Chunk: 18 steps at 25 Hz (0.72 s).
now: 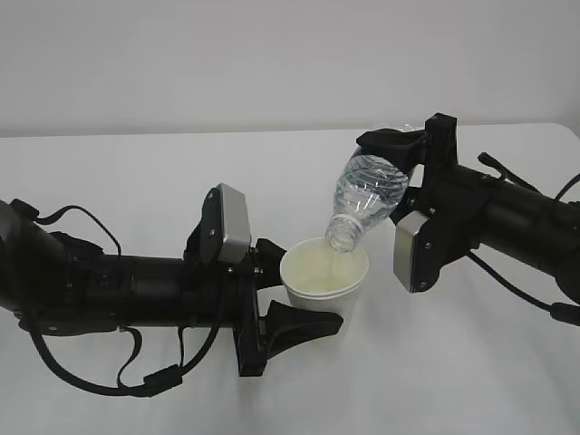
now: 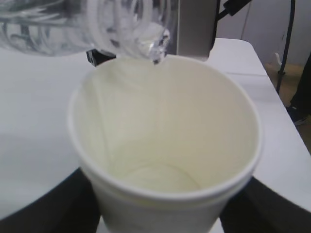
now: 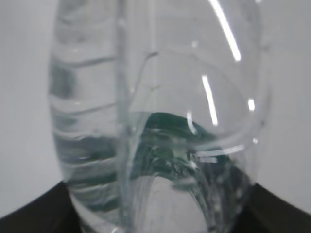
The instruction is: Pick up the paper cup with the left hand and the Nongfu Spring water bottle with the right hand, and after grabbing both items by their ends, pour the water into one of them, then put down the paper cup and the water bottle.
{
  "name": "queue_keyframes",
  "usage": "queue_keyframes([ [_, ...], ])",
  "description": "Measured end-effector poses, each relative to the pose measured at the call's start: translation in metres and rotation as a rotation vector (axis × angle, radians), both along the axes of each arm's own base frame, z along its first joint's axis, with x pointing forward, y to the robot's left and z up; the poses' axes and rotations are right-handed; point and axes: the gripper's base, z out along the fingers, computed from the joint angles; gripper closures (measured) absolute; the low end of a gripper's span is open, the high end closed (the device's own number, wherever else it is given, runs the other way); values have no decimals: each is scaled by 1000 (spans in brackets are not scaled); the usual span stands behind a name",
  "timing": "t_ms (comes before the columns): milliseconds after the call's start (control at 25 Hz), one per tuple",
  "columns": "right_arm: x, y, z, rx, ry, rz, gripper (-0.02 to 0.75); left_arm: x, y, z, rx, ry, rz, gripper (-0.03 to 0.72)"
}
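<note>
Pouring is under way, so treat this as the delicate stretch. Largest first: white table (image 1: 136,172), bare around the work.

Left hand (image 1: 304,294) comes in low from the left, its fingers closed around the paper cup (image 1: 323,276) near the base; in the left wrist view the dark pads sit on both sides of the cup's lower wall. Cup is upright, at table centre. I can't tell whether it rests on the table or hangs just above it.

Right hand (image 1: 410,168) reaches in from the right, its fingers clamped on the butt end of the Nongfu Spring water bottle (image 1: 364,199). Bottle is tipped steeply, neck down, mouth just above the cup's far rim. In the right wrist view the bottle fills the frame, a dark green patch showing through the plastic.

Water (image 2: 156,57): a drip at the bottle mouth; only a thin layer, if any, shows at the cup bottom.

Risks for you to watch:
- Mouth sits over the rim edge rather than cup centre; a small drift outward would spill onto the table.
- Thin paper wall under the grip; a tighter squeeze could buckle it as it fills.
- Bottle held only by its end; a slip would drop it into the cup.
</note>
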Motion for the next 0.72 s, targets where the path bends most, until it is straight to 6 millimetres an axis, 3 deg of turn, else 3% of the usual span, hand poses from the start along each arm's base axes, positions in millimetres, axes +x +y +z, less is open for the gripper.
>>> queue_keyframes([
  [720,0,0,0,-13,-12,1,281,-1,0,-1,13,-25,-13,207],
])
